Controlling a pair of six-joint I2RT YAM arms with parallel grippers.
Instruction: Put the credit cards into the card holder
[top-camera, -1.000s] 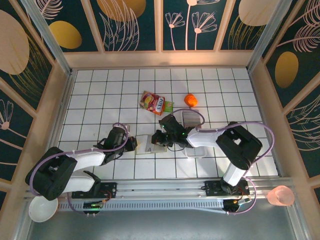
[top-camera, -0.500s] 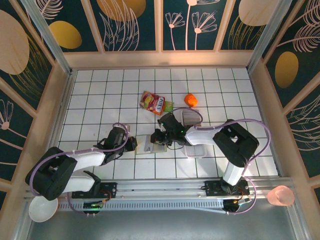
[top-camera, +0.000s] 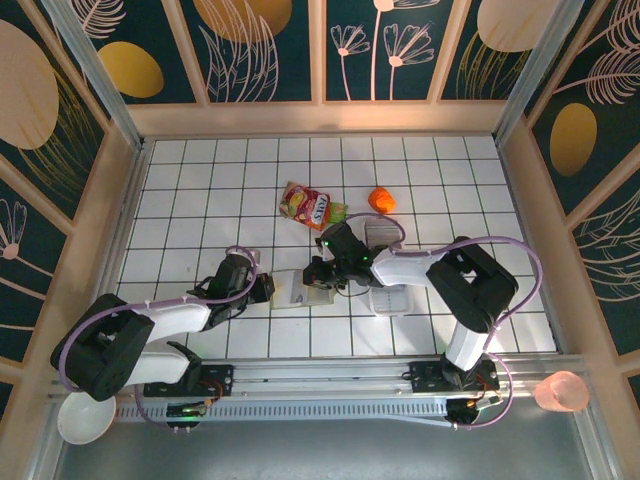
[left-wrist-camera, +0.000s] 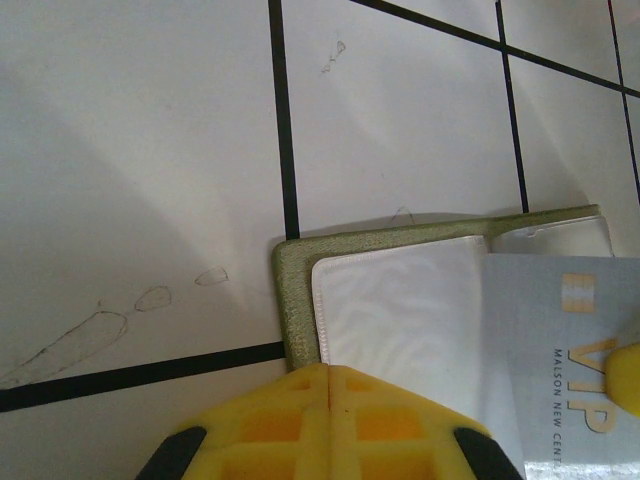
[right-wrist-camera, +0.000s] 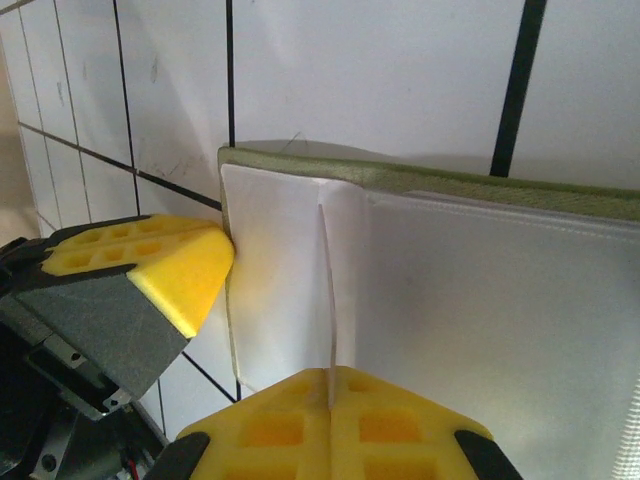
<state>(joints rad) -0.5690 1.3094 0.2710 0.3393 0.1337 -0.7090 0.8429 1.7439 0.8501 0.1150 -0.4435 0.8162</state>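
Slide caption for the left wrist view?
Shut left gripper at the edge of the card holder, a grey VIP card overlapping its pale inside.

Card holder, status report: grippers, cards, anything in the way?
Both jaws shut: left gripper at the edge, right gripper holding the VIP card over the middle of the card holder. It lies open. Snack bag well off.

A white tiled desk (top-camera: 200, 170) with thin black grid lines takes up the middle of the top view, brightly and evenly lit, and the wrist views show faint scuffs and soft shadows on its tiles. Around it stand a back wall (top-camera: 260, 50), a left wall (top-camera: 50, 130) and a right wall (top-camera: 590, 150) of dark teal panels painted with gold ovals and pale line-drawn leaves and flowers, set in light wooden battens (top-camera: 316, 50). Along the lower edge runs a metal rail (top-camera: 320, 370), with a plain grey strip (top-camera: 330, 455) below it.
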